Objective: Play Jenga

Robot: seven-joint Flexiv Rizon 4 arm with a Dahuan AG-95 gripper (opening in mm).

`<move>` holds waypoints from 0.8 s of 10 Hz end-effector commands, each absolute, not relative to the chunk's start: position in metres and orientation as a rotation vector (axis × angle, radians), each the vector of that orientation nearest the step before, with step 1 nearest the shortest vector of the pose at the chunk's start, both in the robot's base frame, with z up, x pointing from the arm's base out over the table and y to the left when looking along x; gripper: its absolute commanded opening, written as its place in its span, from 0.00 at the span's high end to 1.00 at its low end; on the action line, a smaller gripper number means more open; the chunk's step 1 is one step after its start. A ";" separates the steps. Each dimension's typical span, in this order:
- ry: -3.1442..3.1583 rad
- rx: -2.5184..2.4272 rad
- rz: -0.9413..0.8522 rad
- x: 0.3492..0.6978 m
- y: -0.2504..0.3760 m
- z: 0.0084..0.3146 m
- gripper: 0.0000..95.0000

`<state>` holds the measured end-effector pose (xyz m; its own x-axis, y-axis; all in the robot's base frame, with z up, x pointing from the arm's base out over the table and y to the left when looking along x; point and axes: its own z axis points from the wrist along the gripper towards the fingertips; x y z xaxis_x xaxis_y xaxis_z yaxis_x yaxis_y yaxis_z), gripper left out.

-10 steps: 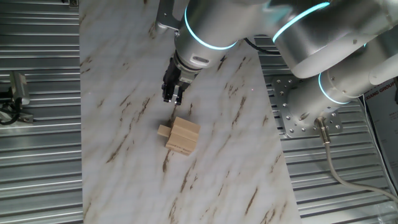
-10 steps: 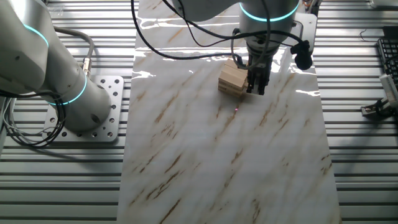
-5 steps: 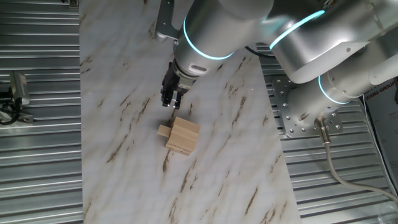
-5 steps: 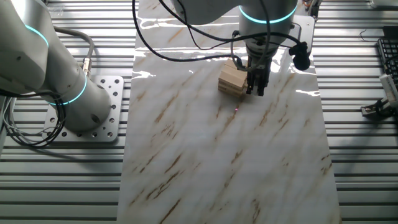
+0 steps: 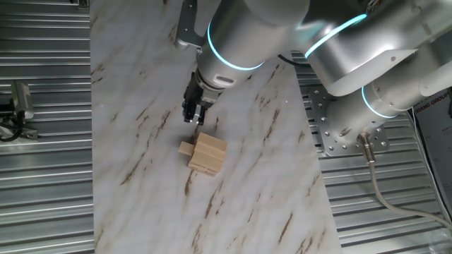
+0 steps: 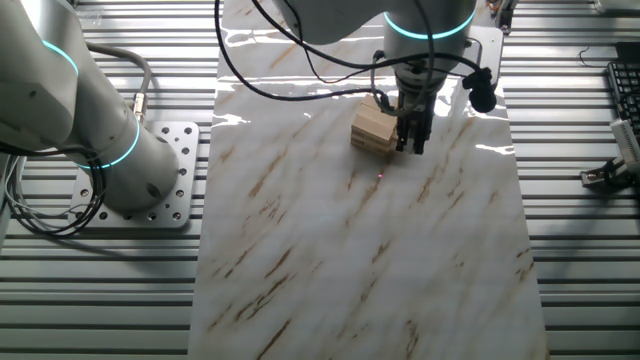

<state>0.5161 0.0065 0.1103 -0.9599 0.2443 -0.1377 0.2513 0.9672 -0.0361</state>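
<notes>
One fixed view shows the Jenga (image 5: 207, 154) stack standing on the marbled surface (image 5: 134, 85), with a single block (image 5: 186, 148) jutting out of its side toward the left of the picture. The gripper (image 5: 191, 117) hangs just beside the stack's upper corner, apart from it; its dark fingers (image 5: 188, 113) look nearly together and hold nothing, though the gap between them is too small to read with certainty. From the other fixed view the gripper (image 6: 410, 145) sits right alongside the stack (image 6: 374, 128), partly overlapping it.

The risk, as I judge it, lies in how close the fingers are to the tower. A sideways approach that clips the top layers could shove the whole stack across the smooth surface or skew its crosswise layers. The protruding block is likely the target; pushing or pulling it off-axis could drag its neighbours and topple the pile. Coming down too low could also jam the fingertips into the surface
</notes>
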 end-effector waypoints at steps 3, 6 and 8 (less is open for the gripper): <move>2.982 0.379 -0.084 0.516 0.013 0.108 1.00; 2.981 0.379 -0.086 0.516 0.018 0.106 1.00; 2.978 0.378 -0.083 0.516 0.022 0.106 1.00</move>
